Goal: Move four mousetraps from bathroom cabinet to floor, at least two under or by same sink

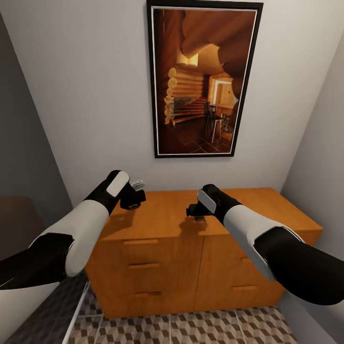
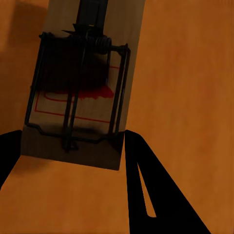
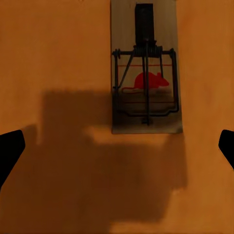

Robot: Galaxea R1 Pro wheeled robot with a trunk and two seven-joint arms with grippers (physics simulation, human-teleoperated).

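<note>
I'm up against the cabinet, both arms hanging over its orange top, and each wrist camera has a trap in sight. My left gripper sits low on the left trap: jaws wide, 1 dark finger just past its right edge, the other at the left corner, so the board's near end lies between them but I don't read a grip on it. My right gripper rides higher, jaws wide too, only the fingertips poking in at the edges, and the right trap lies flat ahead of them, well apart, red mouse mark facing up. Risks from here, as I judge it: the left board lies at a slant to my fingers, so closing could pinch a corner and spin it away across the surface; those boards are thin and flat, so a shallow approach could skate over them, and catching the wire bar instead of the wood would give a poor hold. What I can't make out: the head view has my own wrists covering both traps, the left trap's far end is cut off, its mark sits in shadow, and the other 2 traps are nowhere I can confirm. Patterned floor waits below.
</note>
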